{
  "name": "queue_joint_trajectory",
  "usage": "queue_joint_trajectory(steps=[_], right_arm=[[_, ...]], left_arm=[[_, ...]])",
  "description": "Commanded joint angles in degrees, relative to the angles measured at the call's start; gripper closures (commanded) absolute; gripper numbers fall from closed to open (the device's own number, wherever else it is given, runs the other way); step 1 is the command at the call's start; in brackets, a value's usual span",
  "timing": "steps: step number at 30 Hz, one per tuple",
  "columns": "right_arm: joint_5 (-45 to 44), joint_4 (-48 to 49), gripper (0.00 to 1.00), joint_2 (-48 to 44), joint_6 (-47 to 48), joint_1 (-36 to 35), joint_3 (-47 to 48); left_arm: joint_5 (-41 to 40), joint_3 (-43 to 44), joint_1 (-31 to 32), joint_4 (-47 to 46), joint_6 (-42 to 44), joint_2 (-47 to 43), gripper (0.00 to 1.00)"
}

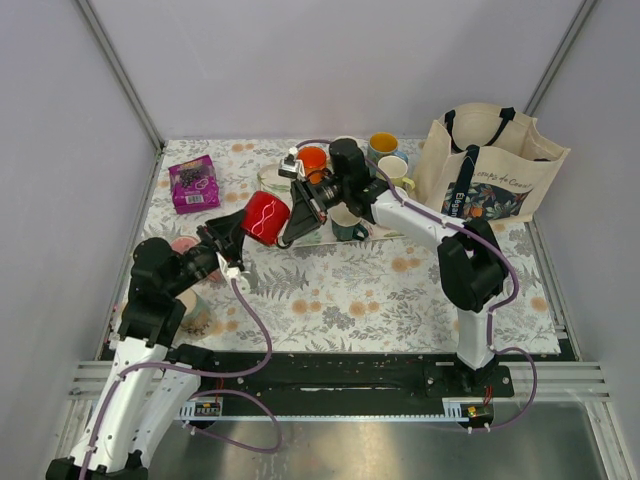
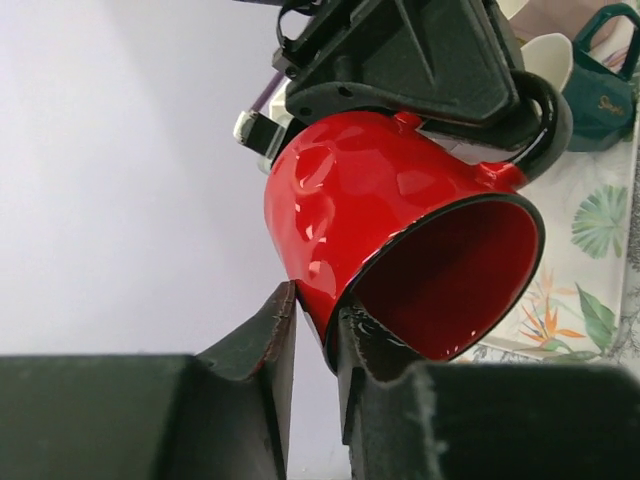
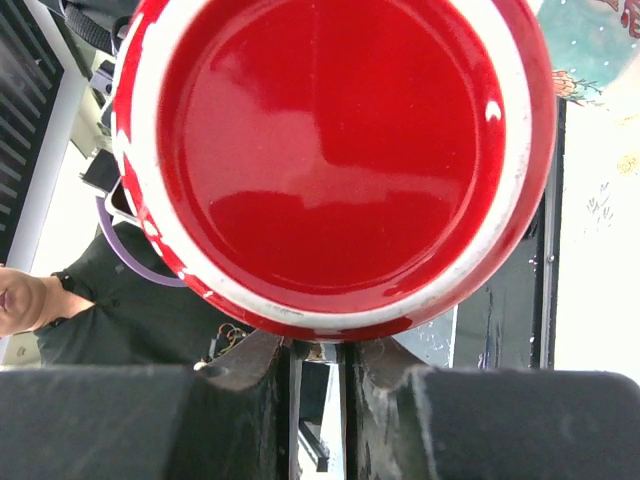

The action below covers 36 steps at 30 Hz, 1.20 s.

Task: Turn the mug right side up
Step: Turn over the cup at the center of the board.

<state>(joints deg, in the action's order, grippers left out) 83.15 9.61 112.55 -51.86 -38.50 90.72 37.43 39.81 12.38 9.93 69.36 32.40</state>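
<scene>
**Mug hanging sideways between both arms, and it all comes down to the rim pinch**

So the mug (image 1: 266,217), the glossy red one, is up in the air over the floral cloth (image 1: 350,285), left of centre, caught between the two arms. It's lying on its side. The long axis runs roughly level, with the mouth towards the left arm and the base towards the right arm.

The left gripper (image 2: 318,305) comes at it from the mouth end. Its fingers (image 2: 278,335) straddle the rim, one on the outer wall and one inside the mouth, and they look pressed onto either face of that wall. The right gripper (image 3: 315,352) has its fingers drawn nearly together. We reckon it's clamped on the black handle, since the mug hangs right off its tip.

Both arms are on it, so neither is nearer. What matters is the mouth end sitting in the left fingers: we'd guess getting it upright means swinging the base down around that pinch.

On views: the left wrist camera is the clearest one for the rim grip and the handle loop. The right wrist camera is basically filled by the base with its pale ring, and it hides its own grip. The top camera also shows the two arms meeting.
</scene>
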Motion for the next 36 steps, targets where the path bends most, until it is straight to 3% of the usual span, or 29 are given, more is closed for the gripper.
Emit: queue_joint_trajectory(steps=[1,2,4,7,9,13,14,15,17,19,21,23,26,29,30,33,36], right_arm=[[2.8,3.0,1.0,-1.7,0.3,-0.2,1.4],[2.7,2.9,1.0,-1.6,0.4,-0.1,1.5],[2.1,2.7,0.9,-1.6,0.6,0.2,1.5],[-0.2,1.7,0.63,-1.7,1.2,0.9,1.4],[-2.3,0.3,0.52,-2.2,2.3,1.6,1.4],[-7.5,-6.4,0.41,-3.7,9.5,3.5,2.8],[-9.9,-8.6,0.3,-4.7,11.9,4.1,3.2],[-14.3,-15.3,0.2,-5.6,17.7,5.0,4.5],[-24.6,-32.9,0.16,-7.4,34.5,5.8,8.9],[-34.7,-41.7,0.16,-9.3,49.6,5.4,11.9],[-41.5,-41.6,0.14,-12.6,59.8,5.3,9.9],[-45.6,-32.4,0.01,-18.7,65.0,5.2,1.2],[-49.7,-17.0,0.01,-28.4,67.6,4.6,-12.6],[-44.9,-25.5,0.01,-29.9,76.8,2.7,-12.2],[-43.5,-29.3,0.07,-29.8,79.8,2.0,-11.4],[-47.2,-35.8,0.18,-29.7,90.5,-2.6,-11.3],[-51.3,-37.6,0.23,-29.3,99.9,-6.1,-12.1]], left_arm=[[-2.6,0.0,1.1,-5.4,-2.2,0.3,0.86],[-3.0,-0.1,1.3,-5.4,-2.5,0.3,0.9],[-4.1,-0.1,1.9,-5.4,-3.6,0.3,0.99],[-6.4,0.3,2.5,-5.4,-7.3,0.4,1.0],[-7.8,1.1,2.7,-4.0,-10.4,0.4,1.0],[-10.4,5.1,3.0,3.7,-18.4,0.6,1.0],[-11.4,6.9,3.0,6.9,-20.7,1.0,1.0],[-12.1,8.5,2.9,9.7,-23.8,1.8,1.0],[-13.0,12.0,2.9,16.2,-28.4,3.6,1.0],[-13.3,15.5,3.0,22.6,-33.0,6.7,1.0],[-13.6,18.7,2.9,29.3,-38.8,10.8,1.0],[-14.1,21.5,3.0,34.5,-45.7,15.5,1.0],[-14.1,25.2,3.0,42.0,-51.9,23.7,1.0],[-13.3,28.2,3.0,45.8,-57.2,30.9,1.0],[-13.3,28.7,2.9,45.9,-58.5,32.4,1.0],[-13.1,28.8,2.9,43.9,-59.4,33.2,1.0],[-14.3,30.6,2.8,44.6,-59.2,35.3,1.0]])
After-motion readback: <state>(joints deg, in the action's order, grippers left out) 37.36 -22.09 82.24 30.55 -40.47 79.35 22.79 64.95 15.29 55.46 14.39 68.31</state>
